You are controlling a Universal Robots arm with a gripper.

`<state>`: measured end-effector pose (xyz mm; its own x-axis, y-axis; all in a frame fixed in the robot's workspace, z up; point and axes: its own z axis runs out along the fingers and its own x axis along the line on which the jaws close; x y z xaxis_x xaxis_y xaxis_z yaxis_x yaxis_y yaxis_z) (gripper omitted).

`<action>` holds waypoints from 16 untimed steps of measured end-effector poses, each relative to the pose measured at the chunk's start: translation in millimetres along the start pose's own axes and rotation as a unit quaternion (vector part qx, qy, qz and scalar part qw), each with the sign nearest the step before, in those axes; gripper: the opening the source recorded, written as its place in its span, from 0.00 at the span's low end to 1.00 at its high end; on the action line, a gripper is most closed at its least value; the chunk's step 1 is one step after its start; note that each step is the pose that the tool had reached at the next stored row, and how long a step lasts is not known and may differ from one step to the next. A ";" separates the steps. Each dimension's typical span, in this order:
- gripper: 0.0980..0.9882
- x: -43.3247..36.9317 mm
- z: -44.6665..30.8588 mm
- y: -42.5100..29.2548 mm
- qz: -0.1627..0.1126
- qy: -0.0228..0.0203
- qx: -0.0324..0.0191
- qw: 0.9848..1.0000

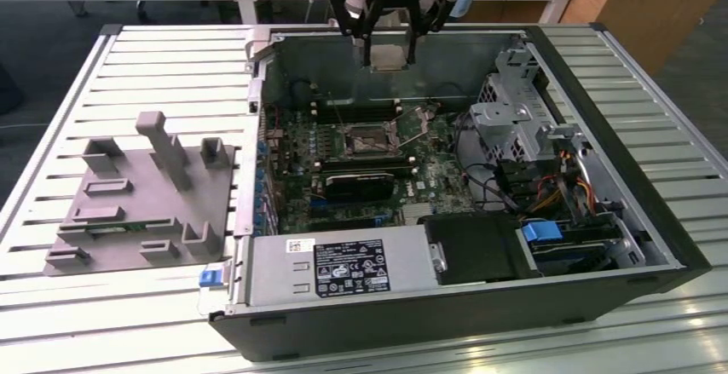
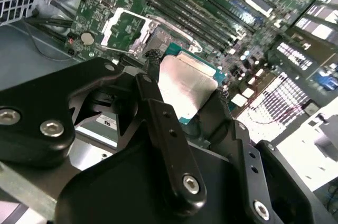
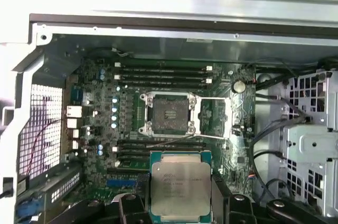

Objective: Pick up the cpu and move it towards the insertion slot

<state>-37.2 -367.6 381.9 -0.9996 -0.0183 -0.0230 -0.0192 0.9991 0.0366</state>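
We hold the cpu (image 3: pixel 179 187) in our gripper (image 2: pixel 186 93), the two black fingers (image 2: pixel 152 84) closed on opposite edges of the chip so that its silvery top faces outward in both wrist views. In the exterior view the gripper (image 1: pixel 387 57) hangs above the open computer case (image 1: pixel 478 306), over its far wall, with the chip (image 1: pixel 388 55) well clear of the green board (image 1: pixel 341 178) below. The insertion slot (image 3: pixel 169 112) sits open in the middle of that board, its metal bracket (image 3: pixel 211 121) swung aside; the chip is near it but not yet over it.

We judge the main risk to be the thin edge grip: a jolt could tilt or drop the chip onto the board. The raised bracket and the long memory slots (image 3: pixel 163 75) beside the socket could also catch the chip or a finger if we come in low or skewed. The grey tray (image 1: pixel 142 199) lies well apart, outside the case.
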 end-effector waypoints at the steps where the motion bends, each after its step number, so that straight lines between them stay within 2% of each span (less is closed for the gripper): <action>1: 0.50 -0.8 1.0 2.4 0.000 0.001 0.000 1.000; 9: 0.50 -3.5 7.8 20.8 0.000 0.006 0.000 1.000; 16: 0.50 -4.9 12.7 36.5 0.000 0.008 0.000 1.000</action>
<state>-32.6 -330.5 370.6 -0.9998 -0.0185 -0.0066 -0.0187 0.9991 0.0370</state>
